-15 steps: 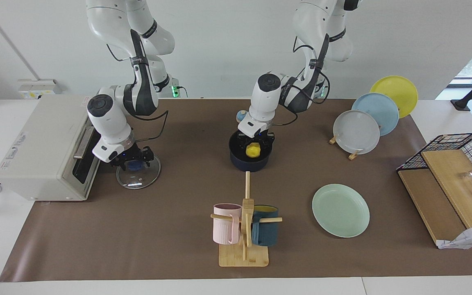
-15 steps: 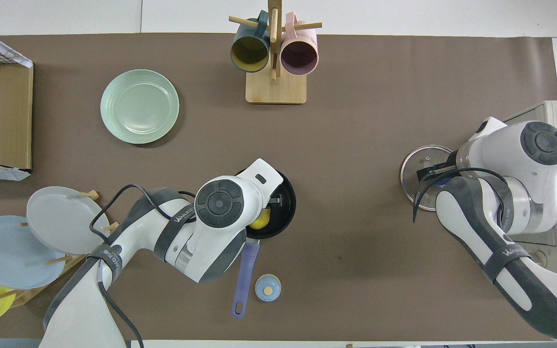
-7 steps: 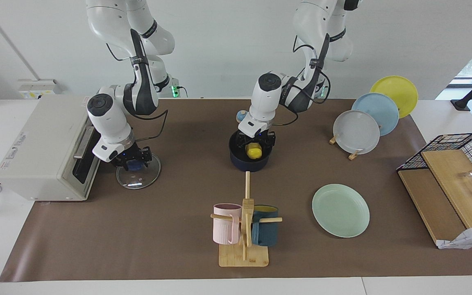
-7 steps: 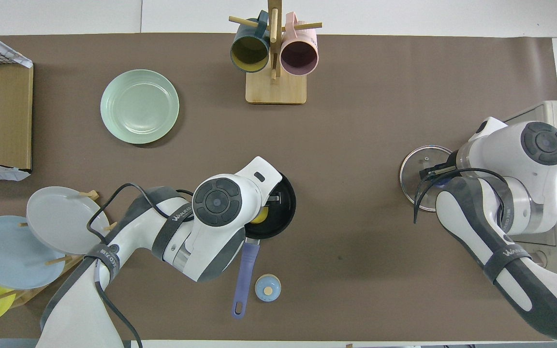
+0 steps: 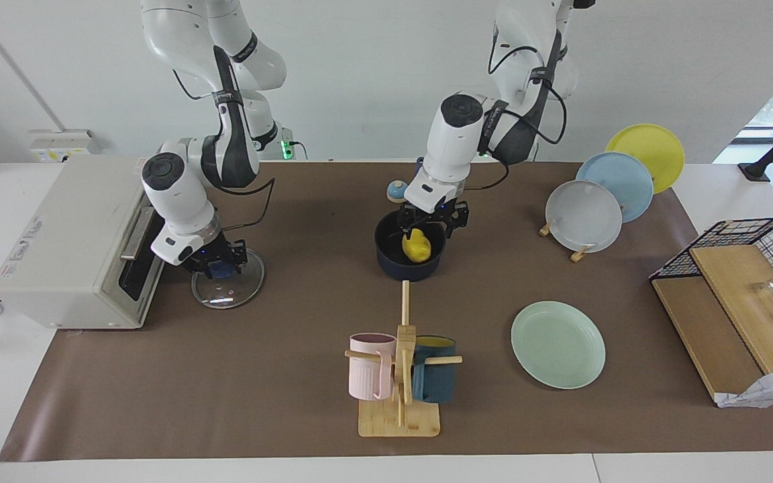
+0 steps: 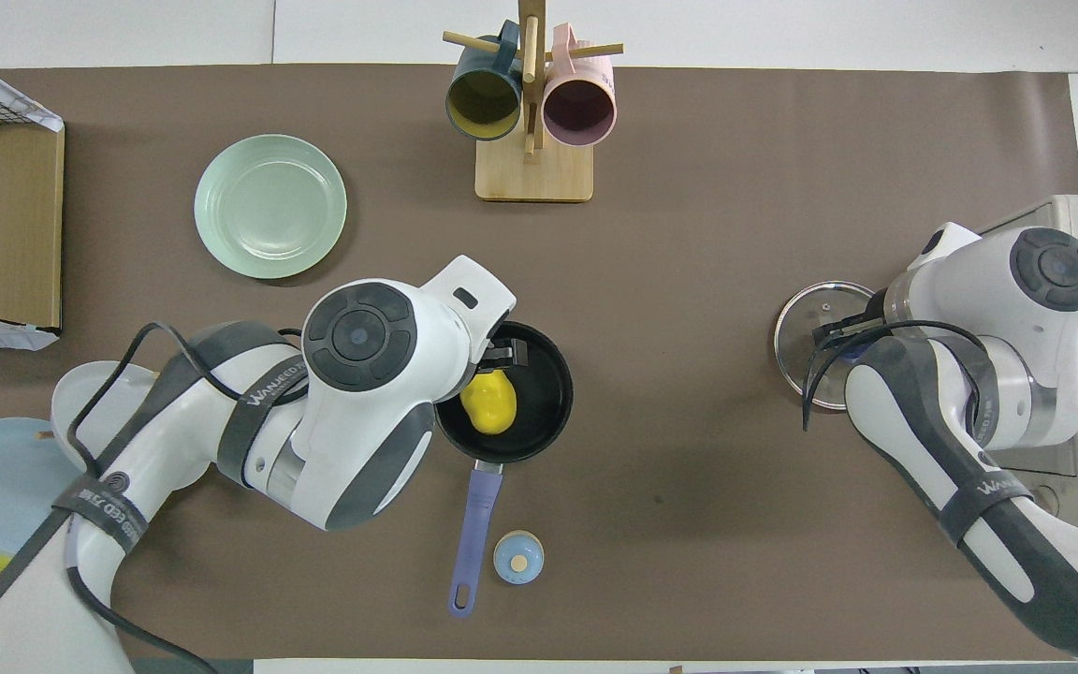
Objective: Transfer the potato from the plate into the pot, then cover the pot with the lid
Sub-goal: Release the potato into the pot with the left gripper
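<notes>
lying inside the pot [image 5: 408, 258], just below the left gripper [image 5: 432, 222]: the potato [image 5: 417, 245], free of the spread fingers hanging over the pot's rim. pinching the blue knob of the lid [image 5: 228, 286] beside the toaster oven [image 5: 71, 241]: the right gripper [image 5: 215, 261], fingers still well apart. sitting bare, well apart from both grippers: the plate [image 5: 557, 344], nearest the left one.

One potato [image 5: 417, 245], one pot [image 5: 408, 264], one lid [image 5: 227, 286], four plates [image 5: 557, 344], two mugs [image 5: 372, 366].
</notes>
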